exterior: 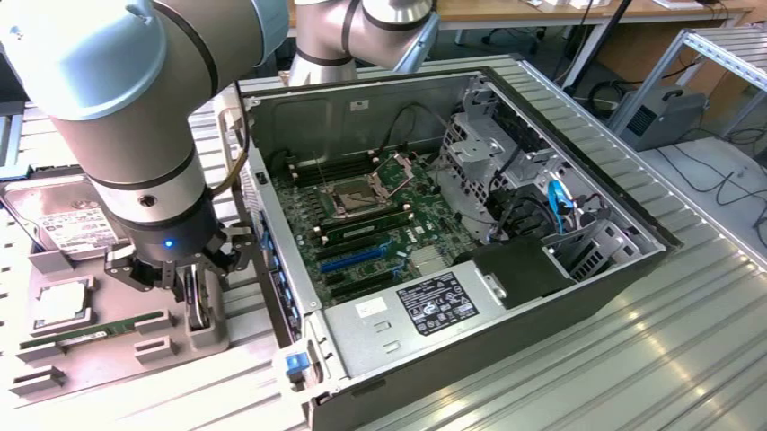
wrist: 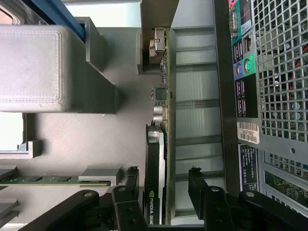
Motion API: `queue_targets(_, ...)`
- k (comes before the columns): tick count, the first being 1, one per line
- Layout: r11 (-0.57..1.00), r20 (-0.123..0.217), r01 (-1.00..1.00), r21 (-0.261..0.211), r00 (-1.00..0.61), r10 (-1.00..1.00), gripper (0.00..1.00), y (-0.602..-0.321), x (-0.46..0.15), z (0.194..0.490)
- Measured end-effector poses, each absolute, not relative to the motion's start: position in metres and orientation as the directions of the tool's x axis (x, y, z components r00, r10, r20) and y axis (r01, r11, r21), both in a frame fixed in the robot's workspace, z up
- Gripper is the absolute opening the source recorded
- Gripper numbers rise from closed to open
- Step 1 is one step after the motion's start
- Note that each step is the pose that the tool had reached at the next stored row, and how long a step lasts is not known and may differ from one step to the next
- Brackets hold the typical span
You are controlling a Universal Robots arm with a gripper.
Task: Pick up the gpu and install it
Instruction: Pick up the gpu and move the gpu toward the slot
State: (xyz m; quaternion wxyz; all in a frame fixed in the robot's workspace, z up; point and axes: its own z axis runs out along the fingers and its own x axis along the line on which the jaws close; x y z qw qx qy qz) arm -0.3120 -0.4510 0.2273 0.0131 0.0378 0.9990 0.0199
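Hand: spread wide (exterior: 178,277), low over the grey holder (exterior: 180,339) at nine o'clock of the computer case (exterior: 599,287). One of its fingers (wrist: 129,192) stands on each side of the gpu (wrist: 155,161), and neither visibly presses it.
Room: desks (exterior: 515,13) at twelve o'clock, a metal rack (exterior: 719,54) at two o'clock, cables (exterior: 725,180) on the floor below it.
Surface: ribbed metal (exterior: 623,368), carrying the case and the holder.
Computer case: side open, motherboard (exterior: 359,211) exposed.
Holder: just beside the case.
Hard drive (exterior: 66,224): in the holder, at ten o'clock of the hand.
gpu: upright on its edge in the holder, between the fingers.
Memory stick (exterior: 96,333): in the holder, at eight o'clock of the hand.
Wrist view gives: the card's NVIDIA lettering, the case's rear ports (wrist: 243,67), a white barcode label (wrist: 248,132).
Exterior view gives: the room and the inside of the case.
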Motion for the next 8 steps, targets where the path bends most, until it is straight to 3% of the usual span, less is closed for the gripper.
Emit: queue_targets(8,0.996,-0.025,0.075,0.041,-0.997,0.076,0.54,-0.4497,-0.3125,0.2254)
